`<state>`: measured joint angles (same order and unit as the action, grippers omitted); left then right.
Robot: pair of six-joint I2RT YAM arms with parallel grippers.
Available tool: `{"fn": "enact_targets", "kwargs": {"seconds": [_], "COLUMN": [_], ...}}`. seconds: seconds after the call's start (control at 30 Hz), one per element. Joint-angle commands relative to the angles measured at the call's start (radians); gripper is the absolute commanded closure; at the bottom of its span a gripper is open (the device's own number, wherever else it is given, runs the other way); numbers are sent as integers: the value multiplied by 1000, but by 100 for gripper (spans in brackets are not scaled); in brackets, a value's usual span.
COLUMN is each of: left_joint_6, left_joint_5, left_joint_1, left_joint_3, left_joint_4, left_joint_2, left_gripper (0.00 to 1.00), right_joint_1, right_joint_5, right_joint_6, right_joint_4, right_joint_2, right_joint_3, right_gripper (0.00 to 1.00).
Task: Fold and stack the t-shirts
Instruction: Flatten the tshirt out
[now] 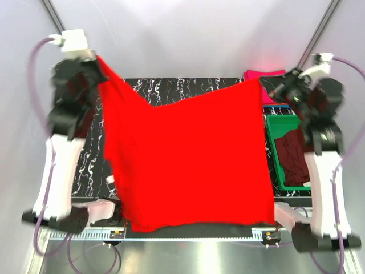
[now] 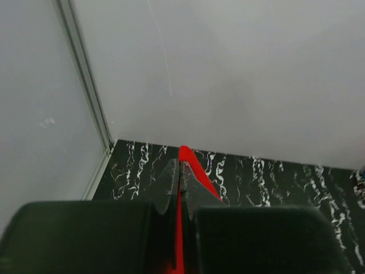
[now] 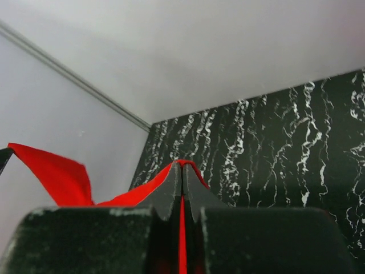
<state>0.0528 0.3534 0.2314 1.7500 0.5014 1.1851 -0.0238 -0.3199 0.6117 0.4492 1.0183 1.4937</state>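
The red t-shirt (image 1: 188,160) hangs spread in the air to the left of the green bin (image 1: 282,121), over the table (image 1: 91,165). The left gripper (image 2: 181,166) is clamped on one top corner, well away from the bin. The right gripper (image 3: 182,166) is clamped on the other corner, high above the table. This looks like the spreading step, before any fold. Next, I judge, the shirt needs lowering flat onto the table beside the bin, without wrinkles. The bin holds a dark maroon t-shirt (image 1: 292,155). A pink t-shirt (image 1: 263,73) lies just beyond the bin's far end.
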Motion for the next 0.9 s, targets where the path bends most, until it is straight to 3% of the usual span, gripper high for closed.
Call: {"fn": "enact_targets", "kwargs": {"seconds": [0.0, 0.27, 0.33, 0.63, 0.87], "left_joint_6": [-45, -67, -79, 28, 13], "left_joint_5": [-30, -77, -61, -140, -153], "left_joint_1": [-18, -30, -33, -87, -98], "left_joint_3": [-9, 68, -77, -328, -388], "left_joint_4": [-263, -363, -447, -624, -630], "left_joint_2": [77, 298, 314, 422, 459], "left_gripper": [100, 100, 100, 100, 100], "right_joint_1": [2, 1, 1, 2, 2], "right_joint_5": [18, -22, -45, -59, -50], "right_joint_6": [-26, -30, -6, 54, 22], "right_joint_4": [-237, -395, -478, -854, -824], "right_joint_2": [113, 359, 442, 732, 960], "right_joint_3": [-27, 13, -30, -138, 14], "right_gripper": [100, 100, 100, 100, 100]}}
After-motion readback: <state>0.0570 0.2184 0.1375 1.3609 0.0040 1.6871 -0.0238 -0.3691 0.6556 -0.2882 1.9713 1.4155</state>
